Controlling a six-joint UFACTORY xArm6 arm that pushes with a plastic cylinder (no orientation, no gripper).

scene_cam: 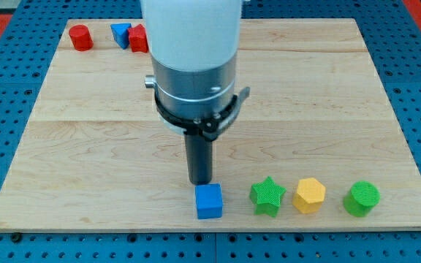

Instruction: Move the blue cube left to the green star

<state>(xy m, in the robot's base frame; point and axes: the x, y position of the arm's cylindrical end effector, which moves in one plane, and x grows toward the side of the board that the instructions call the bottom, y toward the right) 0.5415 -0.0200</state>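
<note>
The blue cube (209,201) sits near the view's bottom edge of the wooden board (86,146), just left of the green star (267,196), with a small gap between them. My tip (200,182) is right above the blue cube's top left, at or very near its upper edge. The arm's white and metal body hides the board's upper middle.
A yellow hexagon block (310,195) and a green cylinder (361,198) stand in a row to the right of the green star. At the view's top left are a red cylinder (81,36), a blue triangular block (120,33) and a red block (138,38) partly hidden by the arm.
</note>
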